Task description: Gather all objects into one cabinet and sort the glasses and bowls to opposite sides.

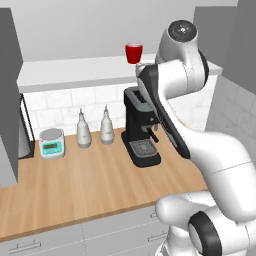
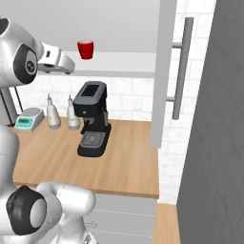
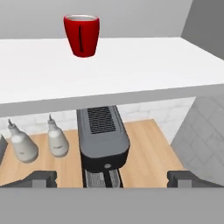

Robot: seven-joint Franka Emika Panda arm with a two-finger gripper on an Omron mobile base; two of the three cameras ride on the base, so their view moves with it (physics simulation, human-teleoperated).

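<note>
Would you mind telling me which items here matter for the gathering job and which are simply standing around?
Part of the job:
- red cup, upright on the white shelf board
- cabinet door with its long bar handle

Just standing about:
- black coffee machine
- two white bottles
- kitchen scale
- wooden counter

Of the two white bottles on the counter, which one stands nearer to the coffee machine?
The right bottle, next to the coffee machine. The other bottle stands farther left, beside the small scale.
</note>
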